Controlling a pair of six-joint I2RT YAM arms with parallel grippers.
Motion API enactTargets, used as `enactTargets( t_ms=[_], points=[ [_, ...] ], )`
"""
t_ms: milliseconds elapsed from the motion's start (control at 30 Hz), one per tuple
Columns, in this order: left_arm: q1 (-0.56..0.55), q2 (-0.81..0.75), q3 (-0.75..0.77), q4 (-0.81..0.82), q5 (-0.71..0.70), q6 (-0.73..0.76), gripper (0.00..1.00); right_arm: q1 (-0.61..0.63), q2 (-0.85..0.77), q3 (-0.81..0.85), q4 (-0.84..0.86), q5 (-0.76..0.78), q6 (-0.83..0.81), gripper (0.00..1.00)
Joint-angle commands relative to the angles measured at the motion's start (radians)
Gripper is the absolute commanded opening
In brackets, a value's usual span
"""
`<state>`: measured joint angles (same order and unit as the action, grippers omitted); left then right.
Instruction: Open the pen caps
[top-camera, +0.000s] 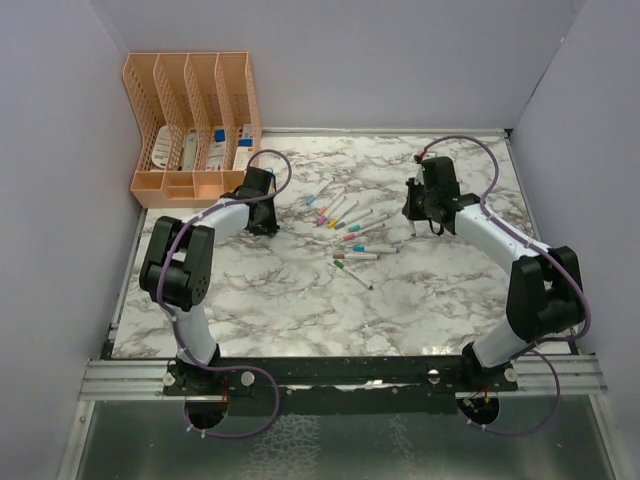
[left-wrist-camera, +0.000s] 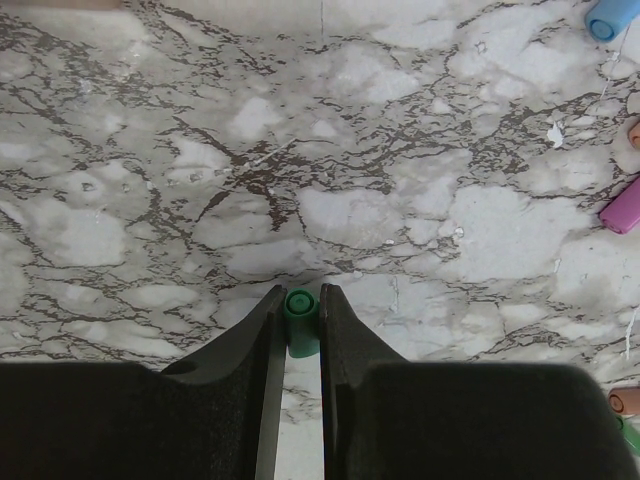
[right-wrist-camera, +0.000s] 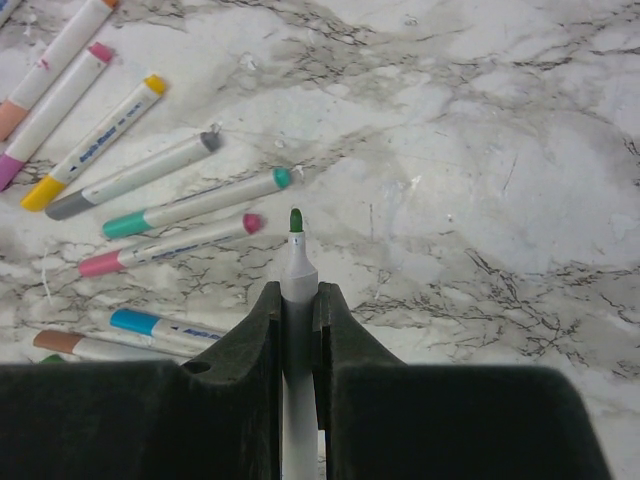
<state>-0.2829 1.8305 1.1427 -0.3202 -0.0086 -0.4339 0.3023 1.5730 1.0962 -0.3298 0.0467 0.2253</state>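
Centrally, the left pincer (left-wrist-camera: 298, 292) is gripping a green cap (left-wrist-camera: 300, 325) between its two dark fingers, over the marbled counter (left-wrist-camera: 400, 150). The cap's long axis is running along the fingers, and its round end is facing the wrist camera. No writing is showing on it.

Opposite, the right pincer (right-wrist-camera: 297, 292) is clamping a white pen barrel (right-wrist-camera: 296, 262). The barrel is lying lengthwise in the slot between the fingers, and its bare green tip (right-wrist-camera: 296, 220) is projecting past the fingertips and pointing away from the wrist.

Beyond that tip, loose pens (right-wrist-camera: 195, 203) are lying flat on the counter, roughly side by side and slanting up to the right in the right wrist view. Ends in yellow, grey, teal, pink, blue and brown are showing. Several barrels are carrying blue lettering, which is too small to read.

Seen from above, the left pincer (top-camera: 262, 222) is hanging left of the pen cluster (top-camera: 350, 225) and the right pincer (top-camera: 415, 212) to its right, well apart. An orange desk organiser (top-camera: 190, 120) is standing at the far left corner. The labels on its contents are illegible.
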Motion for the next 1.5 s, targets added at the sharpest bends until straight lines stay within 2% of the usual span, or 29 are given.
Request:
enactTargets(
  t_ms=[0, 200, 367, 600, 867, 1067, 1200, 1267, 1367, 1467],
  points=[
    [-0.014, 0.033, 0.027, -0.011, -0.007, 0.012, 0.1, -0.025, 0.029, -0.034, 0.062, 0.009, 0.002, 0.01],
    [-0.019, 0.045, 0.038, -0.015, 0.0, 0.014, 0.31, -0.046, 0.081, -0.033, 0.087, 0.033, 0.007, 0.01],
    [-0.02, 0.057, 0.056, -0.03, 0.003, 0.019, 0.42, -0.066, 0.125, -0.016, 0.121, 0.029, 0.018, 0.01],
    [-0.02, 0.018, 0.066, -0.06, -0.026, 0.019, 0.46, -0.083, 0.209, 0.008, 0.141, 0.023, 0.016, 0.01],
    [-0.021, -0.167, 0.02, -0.086, -0.035, -0.008, 0.56, -0.089, 0.263, 0.005, 0.167, 0.023, 0.015, 0.02],
    [-0.021, -0.299, -0.023, -0.086, -0.009, -0.035, 0.6, -0.098, 0.303, 0.031, 0.163, 0.02, 0.017, 0.18],
    [-0.021, -0.342, -0.041, -0.087, 0.007, -0.047, 0.6, -0.103, 0.322, 0.044, 0.163, 0.01, 0.018, 0.39],
    [-0.022, -0.355, -0.049, -0.086, 0.01, -0.052, 0.62, -0.103, 0.322, 0.047, 0.164, 0.01, 0.022, 0.53],
    [-0.021, -0.369, -0.052, -0.085, 0.017, -0.057, 0.62, -0.103, 0.302, 0.061, 0.153, 0.013, 0.019, 0.58],
    [-0.022, -0.381, -0.051, -0.081, 0.018, -0.063, 0.68, -0.102, 0.233, 0.057, 0.15, -0.003, 0.004, 0.63]
  ],
)
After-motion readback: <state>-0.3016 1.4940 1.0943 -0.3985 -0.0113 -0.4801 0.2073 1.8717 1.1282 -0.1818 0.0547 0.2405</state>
